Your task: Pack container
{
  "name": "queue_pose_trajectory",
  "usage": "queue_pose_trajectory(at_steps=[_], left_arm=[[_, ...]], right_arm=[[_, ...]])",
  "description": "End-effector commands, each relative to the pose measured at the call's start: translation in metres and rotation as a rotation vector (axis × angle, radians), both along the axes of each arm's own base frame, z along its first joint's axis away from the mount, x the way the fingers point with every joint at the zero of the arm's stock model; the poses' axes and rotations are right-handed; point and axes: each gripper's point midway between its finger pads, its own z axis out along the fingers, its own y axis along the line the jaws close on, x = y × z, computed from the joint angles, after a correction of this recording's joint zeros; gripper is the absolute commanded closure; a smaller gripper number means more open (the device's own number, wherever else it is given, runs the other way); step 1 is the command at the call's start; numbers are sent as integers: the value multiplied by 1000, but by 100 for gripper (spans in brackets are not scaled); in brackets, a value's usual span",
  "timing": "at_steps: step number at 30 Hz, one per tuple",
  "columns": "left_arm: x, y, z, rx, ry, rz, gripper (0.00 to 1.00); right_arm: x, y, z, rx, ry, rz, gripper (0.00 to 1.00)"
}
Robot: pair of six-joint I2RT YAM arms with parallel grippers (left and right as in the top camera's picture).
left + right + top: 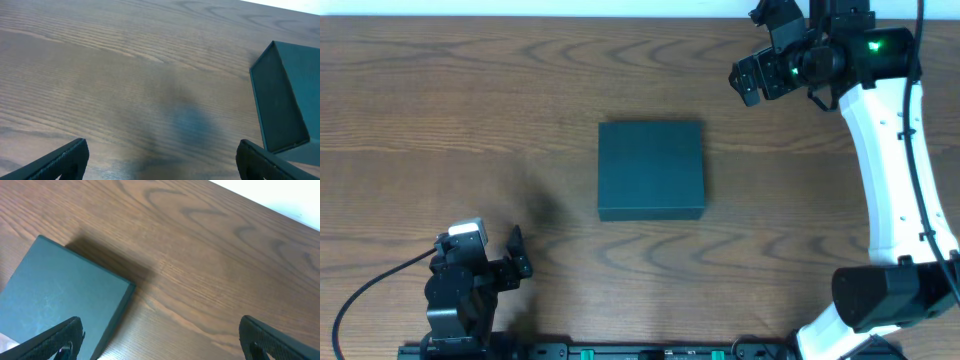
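Overhead view: the container (650,170) sits near the centre of the wooden table (470,120), lying flat with its lid down and nothing touching it. The left gripper (520,253) is at the near-left edge, well apart from the box, its jaws spread wide and empty. The right gripper (752,48) is at the far right, past the box's far-right corner, its jaws also wide and holding nothing. Left wrist view: I see one corner of the box at frame right and bare wood between the fingers (65,157). Right wrist view: I see the box at lower left.
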Motion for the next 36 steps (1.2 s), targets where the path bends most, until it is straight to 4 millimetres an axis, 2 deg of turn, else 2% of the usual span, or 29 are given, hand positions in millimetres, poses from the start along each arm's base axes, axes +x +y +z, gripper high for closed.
queue_pose_trajectory(at_steps=[1,11,14,17,20,25,29,36], left_arm=[[0,3,2,-6,-13,19,5],[0,3,2,-6,-13,19,5],[0,3,2,-6,-13,19,5],[0,3,2,-6,-13,19,5],[0,3,2,-6,-13,19,5],[0,3,2,-6,-13,19,5],[0,3,2,-6,-13,19,5],[0,3,2,-6,-13,19,5]], right_arm=[[-1,5,5,1,-11,8,1],[-1,4,5,1,-11,7,1],[-6,6,15,5,-34,13,1],[-25,16,45,10,-103,45,1],[-48,12,86,-45,-236,82,1],[-91,8,129,-11,-479,83,1],[-126,1,111,18,-623,70,1],[-195,-26,18,-5,-645,21,1]])
